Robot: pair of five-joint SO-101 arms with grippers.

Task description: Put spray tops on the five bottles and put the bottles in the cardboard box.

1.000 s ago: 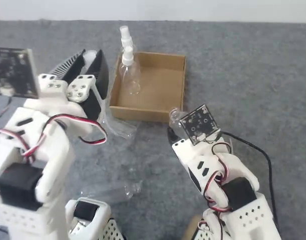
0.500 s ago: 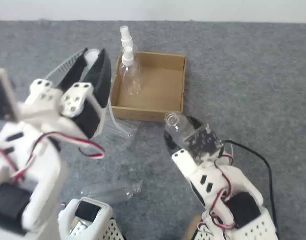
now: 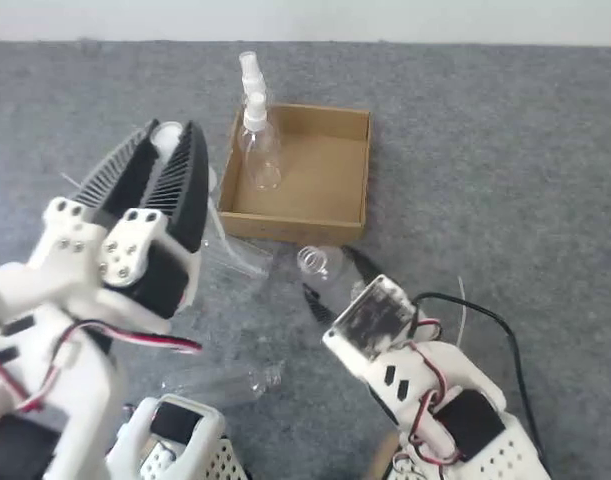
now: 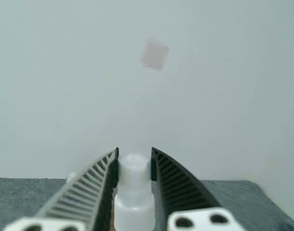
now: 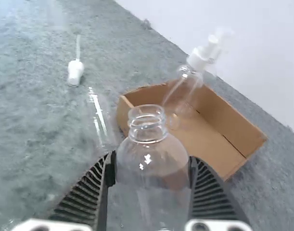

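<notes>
Bottle (image 3: 320, 262), uncapped, is clamped in the jaws of the right gripper (image 5: 149, 161) at frame centre below the cardboard box (image 3: 295, 228), the jaws of the left gripper (image 4: 134, 151) pinching a spray top (image 4: 134, 192) at upper left; a skewed approach could miss the neck or loosen either grip.

Grey felt-like cover (image 3: 505, 150) across table; white wall (image 3: 405, 18) behind it; pale square patch (image 4: 154, 54) on wall.

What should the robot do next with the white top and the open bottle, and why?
Probably swing the left gripper, shut on a spray top, over the bottle in the right gripper: its neck is open and has no top yet.
</notes>
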